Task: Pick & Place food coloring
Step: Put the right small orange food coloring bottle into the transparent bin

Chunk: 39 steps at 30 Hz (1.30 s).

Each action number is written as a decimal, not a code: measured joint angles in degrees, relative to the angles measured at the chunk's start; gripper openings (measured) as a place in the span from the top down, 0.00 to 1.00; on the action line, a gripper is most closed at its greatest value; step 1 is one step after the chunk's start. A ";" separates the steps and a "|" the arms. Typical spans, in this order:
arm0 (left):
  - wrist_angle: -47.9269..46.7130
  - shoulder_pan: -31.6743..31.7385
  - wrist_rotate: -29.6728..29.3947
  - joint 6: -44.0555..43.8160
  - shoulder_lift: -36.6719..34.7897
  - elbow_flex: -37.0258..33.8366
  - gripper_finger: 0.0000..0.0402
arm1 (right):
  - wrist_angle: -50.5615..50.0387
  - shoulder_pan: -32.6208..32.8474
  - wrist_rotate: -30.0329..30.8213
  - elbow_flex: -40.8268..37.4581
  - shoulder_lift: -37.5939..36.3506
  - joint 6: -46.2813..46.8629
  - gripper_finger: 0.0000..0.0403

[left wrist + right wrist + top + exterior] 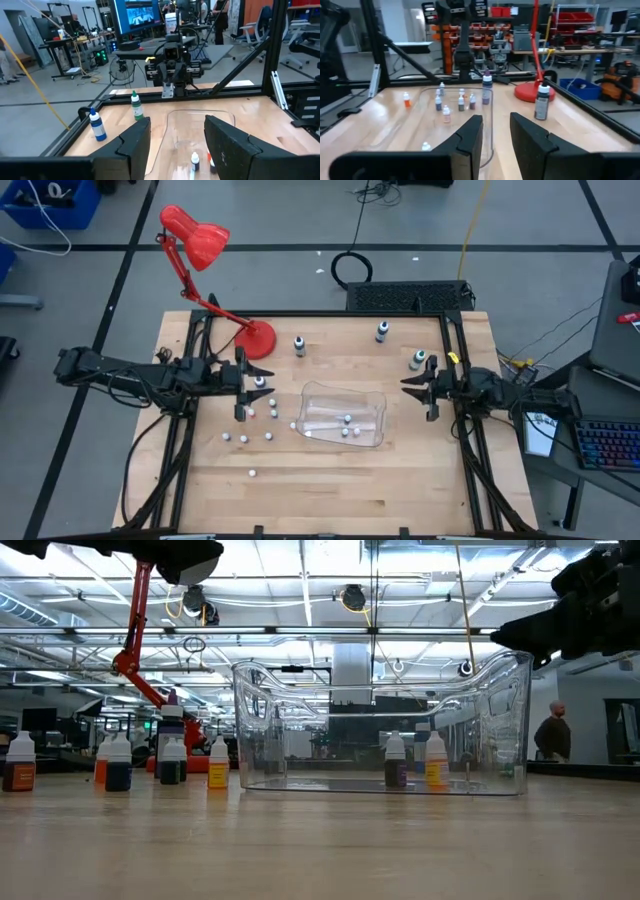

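Observation:
Several tiny food coloring bottles stand on their bases on the wooden table, left of a clear plastic container. A few more stand inside it, and in the low view two of these show through its wall. My left gripper hovers level above the table, just left of the container, pointing at it. It is open and nothing lies between its fingers. My right gripper hovers level off the container's right end, mostly closed and empty.
A red desk lamp stands at the far left. Three taller bottles stand along the far side. Black frame rails run along the table's left and right edges. Bare wood lies toward the near edge.

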 joint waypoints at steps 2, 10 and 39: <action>-0.14 0.00 0.00 -0.34 0.00 0.00 0.54 | 0.12 -2.21 -0.23 -0.78 0.02 0.38 0.78; -0.47 0.00 0.00 -1.81 0.07 0.00 0.54 | 2.44 -5.78 -0.26 -3.48 0.35 -0.09 0.78; -36.73 -8.39 -5.34 -6.67 21.82 17.78 0.54 | 2.88 -5.76 -0.05 -3.64 0.37 7.92 0.78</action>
